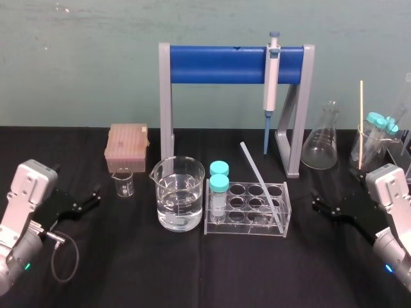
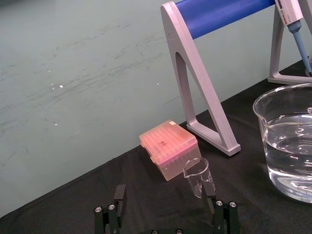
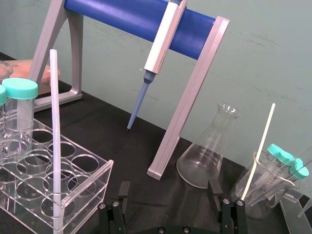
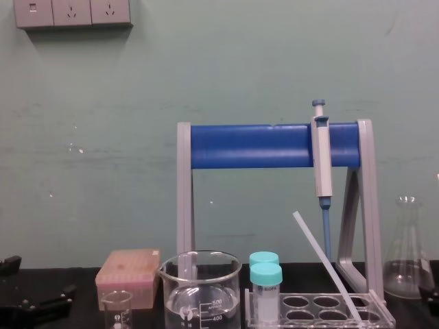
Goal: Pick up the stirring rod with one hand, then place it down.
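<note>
Your right claw [image 1: 314,199], spread apart to the right of the rack [image 1: 247,230], may tip it or snap the leaning rod [image 1: 260,183] if you grab crooked; your left claw [image 1: 96,196] waits far left, also apart.

A small beaker [image 2: 197,176] and pink box [image 2: 168,148] sit before the left gripper [image 2: 165,196], a flask [image 3: 208,156] before the right gripper [image 3: 169,190].
</note>
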